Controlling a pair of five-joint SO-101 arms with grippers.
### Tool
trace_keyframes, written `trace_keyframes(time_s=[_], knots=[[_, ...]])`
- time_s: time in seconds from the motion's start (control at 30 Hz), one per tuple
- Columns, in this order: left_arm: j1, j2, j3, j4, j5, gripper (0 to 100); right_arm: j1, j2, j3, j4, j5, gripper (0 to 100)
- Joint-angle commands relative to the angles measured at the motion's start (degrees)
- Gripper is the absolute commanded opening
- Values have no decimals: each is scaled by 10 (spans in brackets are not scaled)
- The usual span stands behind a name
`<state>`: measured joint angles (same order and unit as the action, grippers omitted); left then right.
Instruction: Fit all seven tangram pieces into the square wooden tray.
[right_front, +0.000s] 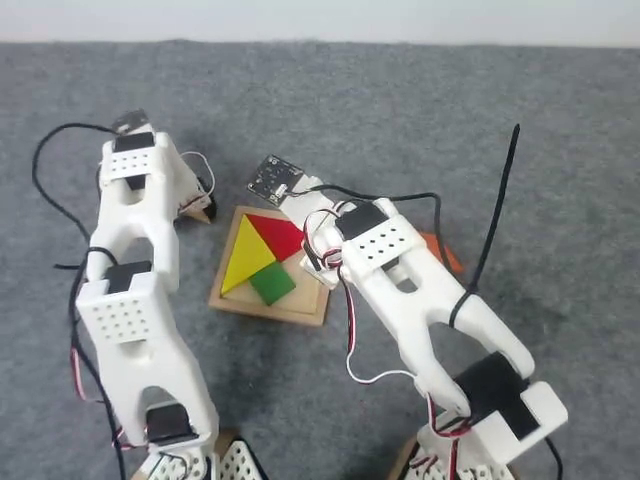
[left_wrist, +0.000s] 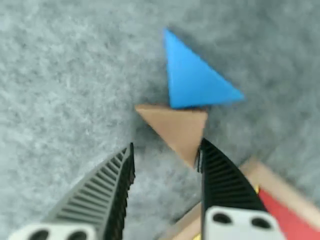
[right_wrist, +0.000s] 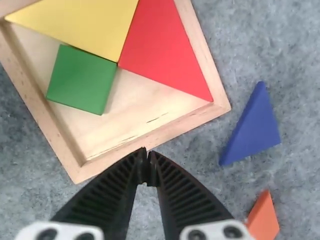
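The square wooden tray (right_front: 262, 310) lies between the arms and holds a yellow triangle (right_front: 245, 262), a red triangle (right_front: 281, 236) and a green square (right_front: 272, 284). My left gripper (left_wrist: 166, 145) is open just left of the tray, its fingers either side of a tan triangle (left_wrist: 178, 128) on the carpet. A light blue triangle (left_wrist: 192, 80) touches that tan piece on its far side. My right gripper (right_wrist: 146, 153) is shut and holds nothing, hovering over the tray's rim (right_wrist: 165, 131). A dark blue triangle (right_wrist: 253, 127) and an orange piece (right_wrist: 263, 218) lie on the carpet beside the tray.
Everything rests on grey carpet (right_front: 420, 110). A small dark circuit board (right_front: 275, 178) on the right arm's wrist sits over the tray's far corner. Black cables trail from both arms. The orange piece (right_front: 444, 250) peeks out to the right of the right arm.
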<state>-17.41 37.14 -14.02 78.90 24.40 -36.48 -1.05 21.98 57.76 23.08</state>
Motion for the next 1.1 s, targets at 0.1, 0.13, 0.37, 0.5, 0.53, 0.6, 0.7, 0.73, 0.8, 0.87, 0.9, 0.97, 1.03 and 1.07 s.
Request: trace_keyframes(time_s=[0.1, 0.13, 0.37, 0.5, 0.53, 0.6, 0.7, 0.73, 0.8, 0.87, 0.9, 0.97, 1.03, 1.07], knots=[[13, -11, -103, 68, -376, 199, 10, -39, -4, -11, 5, 7], [16, -11, -117, 82, -451, 199, 10, -39, -4, -11, 5, 7], [22, 16, -153, 109, -970, 201, 10, -40, -4, -11, 5, 7], [29, 28, -153, 110, -1067, 203, 24, -41, -5, -12, 5, 8], [32, 31, -153, 106, -1079, 203, 29, -42, -5, -12, 5, 8], [33, 33, -153, 94, -1087, 203, 32, -43, -6, -13, 5, 8], [33, 48, -154, 80, -1095, 203, 34, -43, -4, -21, 6, 8], [33, 55, -154, 80, -1105, 203, 34, -42, -4, -21, 6, 8], [33, 70, -154, 78, -1116, 203, 34, -42, -4, -21, 6, 8], [33, 79, -157, 76, -1119, 203, 36, -43, -4, -21, 6, 8], [32, 83, -164, 73, -1118, 203, 37, -44, -4, -21, 6, 8], [19, 84, -188, 76, -1117, 203, 44, -44, -4, -21, 6, 8], [14, 84, -223, 102, -1118, 203, 48, -44, -6, -21, 6, 8], [13, 84, -244, 115, -1119, 203, 50, -44, -6, -21, 5, 8]])
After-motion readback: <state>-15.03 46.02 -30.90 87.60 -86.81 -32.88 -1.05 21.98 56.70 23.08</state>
